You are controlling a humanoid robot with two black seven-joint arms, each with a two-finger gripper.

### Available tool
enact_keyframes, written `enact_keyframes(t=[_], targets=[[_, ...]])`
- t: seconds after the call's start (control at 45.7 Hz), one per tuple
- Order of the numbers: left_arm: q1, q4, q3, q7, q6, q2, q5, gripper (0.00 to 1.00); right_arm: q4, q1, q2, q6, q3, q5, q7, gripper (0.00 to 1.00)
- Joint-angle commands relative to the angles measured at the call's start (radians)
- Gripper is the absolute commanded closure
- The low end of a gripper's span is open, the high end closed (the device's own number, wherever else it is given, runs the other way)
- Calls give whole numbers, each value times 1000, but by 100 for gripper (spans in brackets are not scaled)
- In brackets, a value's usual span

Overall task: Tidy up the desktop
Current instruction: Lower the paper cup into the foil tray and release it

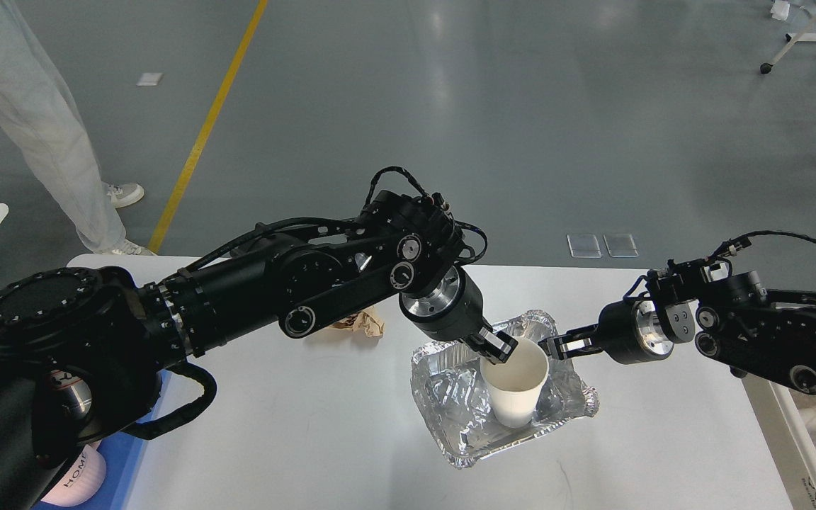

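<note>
1. Where the head view looks down, the desktop (309, 439) fills the lower middle, white with rounded corners.
2. On it sits a crinkled foil tray (450, 418), and a white paper cup (518, 386) is held upright above it; the cup's inside looks bare.
3. The left gripper (499, 347) pinches the cup's rim, one finger inside, one outside.
4. The right gripper (565, 345) is closed on the cup's rim.
5. A crumpled brown paper wad (364, 323) lies on the desktop behind the left arm.
6. A blue tray (125, 467) at the lower left holds a pink-white container (86, 478).
</note>
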Motion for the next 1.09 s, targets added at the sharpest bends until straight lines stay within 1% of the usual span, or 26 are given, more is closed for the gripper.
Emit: enact_keyframes(t=[0.0,0.504,0.591,0.81,1.073], targets=[[-8,5,-1,-2,0,-2,0,91,0,1,0,0,0,0,0,100],[-21,51,5,-2,0,-45,3,94,6,12,-1,2,0,0,0,100],[-21,57,5,-2,0,-49,6,96,6,14,-1,8,0,0,0,100],[-21,73,7,-2,61,-59,17,99,6,23,-1,11,0,2,0,100],[-24,79,5,-2,107,-57,34,99,6,24,-1,11,0,2,0,100]])
